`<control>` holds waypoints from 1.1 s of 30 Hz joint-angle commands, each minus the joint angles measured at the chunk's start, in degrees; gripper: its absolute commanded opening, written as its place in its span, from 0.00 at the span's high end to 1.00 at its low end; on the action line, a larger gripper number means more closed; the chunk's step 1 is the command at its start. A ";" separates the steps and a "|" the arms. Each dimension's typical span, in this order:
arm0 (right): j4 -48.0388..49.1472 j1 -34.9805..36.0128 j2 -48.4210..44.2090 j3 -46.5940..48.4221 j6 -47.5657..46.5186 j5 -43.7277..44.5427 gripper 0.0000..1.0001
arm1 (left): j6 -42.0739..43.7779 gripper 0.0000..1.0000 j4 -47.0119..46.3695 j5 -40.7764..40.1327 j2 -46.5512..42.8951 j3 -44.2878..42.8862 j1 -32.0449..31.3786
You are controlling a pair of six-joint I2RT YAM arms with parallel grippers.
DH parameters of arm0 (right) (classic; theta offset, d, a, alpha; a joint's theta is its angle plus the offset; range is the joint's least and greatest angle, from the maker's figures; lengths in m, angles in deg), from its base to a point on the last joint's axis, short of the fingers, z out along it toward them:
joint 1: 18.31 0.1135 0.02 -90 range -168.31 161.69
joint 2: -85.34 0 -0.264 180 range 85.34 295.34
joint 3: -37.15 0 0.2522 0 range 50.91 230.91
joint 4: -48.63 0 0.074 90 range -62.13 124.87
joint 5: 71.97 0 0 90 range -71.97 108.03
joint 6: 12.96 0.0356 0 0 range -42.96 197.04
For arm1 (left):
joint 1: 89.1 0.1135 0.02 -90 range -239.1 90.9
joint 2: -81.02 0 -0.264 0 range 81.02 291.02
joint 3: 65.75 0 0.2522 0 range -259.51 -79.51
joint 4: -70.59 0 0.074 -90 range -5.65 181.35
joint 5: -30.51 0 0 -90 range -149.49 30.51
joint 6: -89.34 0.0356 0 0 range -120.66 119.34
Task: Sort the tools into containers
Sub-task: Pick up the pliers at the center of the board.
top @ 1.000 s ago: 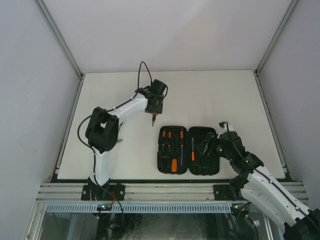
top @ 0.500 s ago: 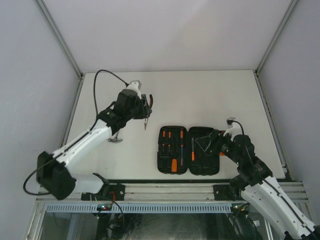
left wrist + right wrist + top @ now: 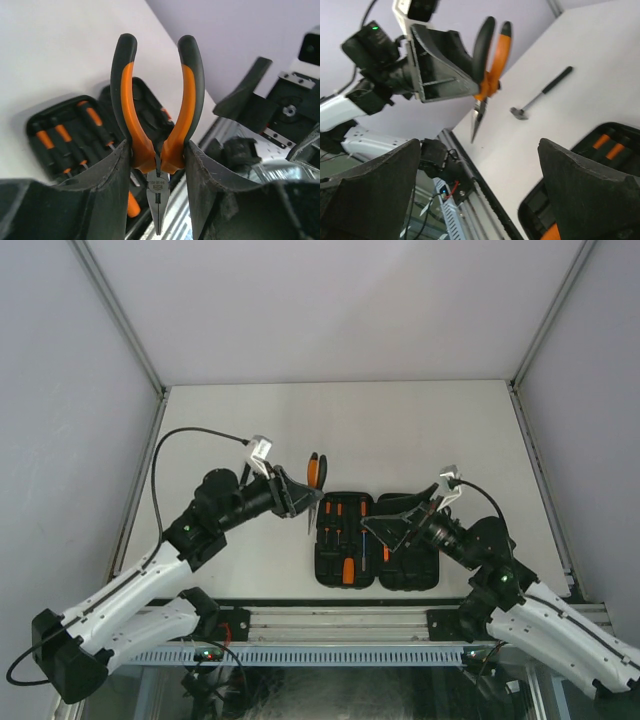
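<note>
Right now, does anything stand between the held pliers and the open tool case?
Partly: the open right gripper hovers over the right half of the case. The left half, beside the pliers in the left gripper, is uncovered.

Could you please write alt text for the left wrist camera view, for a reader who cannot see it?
The left gripper is shut on needle-nose pliers with orange-and-black handles, gripping them near the pivot, handles up and metal tip down. Behind them, on the white table, lies an open black plastic tool case holding orange-handled screwdrivers.
</note>
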 commanded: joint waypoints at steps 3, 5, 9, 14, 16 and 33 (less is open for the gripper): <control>14.08 5.95 4.43 2.23 1.51 4.55 0.00 | -4.10 1.00 -16.03 7.15 0.04 1.52 -6.55; 14.53 8.26 4.93 2.20 0.73 7.49 0.00 | -4.53 1.00 -17.81 6.81 0.11 1.81 -8.98; 14.99 12.14 5.69 2.04 -1.42 11.58 0.00 | -7.65 1.00 -24.67 8.56 0.89 3.93 -10.85; 17.64 12.33 6.78 1.94 -0.95 10.44 0.01 | -9.58 1.00 -29.72 10.29 1.67 5.26 -13.23; 19.10 12.41 7.12 1.94 -0.86 9.57 0.02 | -9.09 1.00 -30.02 10.45 1.86 5.18 -14.49; 25.93 12.32 10.14 1.94 0.10 2.65 0.24 | -10.34 1.00 -35.94 14.22 4.49 5.80 -16.59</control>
